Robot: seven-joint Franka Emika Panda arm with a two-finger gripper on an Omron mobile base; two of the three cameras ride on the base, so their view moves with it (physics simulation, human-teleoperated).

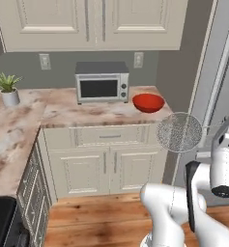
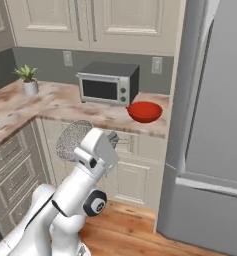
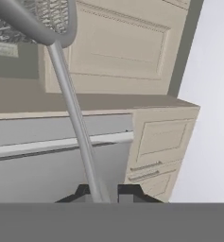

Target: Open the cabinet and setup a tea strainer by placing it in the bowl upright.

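The red bowl [image 1: 148,102] [image 2: 145,111] sits empty near the right end of the marble counter [image 1: 87,113], just right of a toaster oven. My gripper [image 1: 212,133] [image 2: 113,139] [image 3: 101,192] is shut on the thin wire handle of the tea strainer [image 1: 179,131] [image 2: 72,139]. It holds the strainer in the air in front of the counter's drawers, lower than the bowl and on the near side of it. In the hand view the handle [image 3: 74,111] runs up from between the fingers to the mesh basket. The tall cream cabinet is in the hand view.
A silver toaster oven [image 1: 102,81] [image 2: 107,83] stands at the back of the counter, and a potted plant [image 1: 8,88] at the far left. Short wall cabinets [image 1: 94,21] hang above. A grey fridge [image 2: 215,125] rises to the right. A dark stove [image 1: 0,222] is at lower left.
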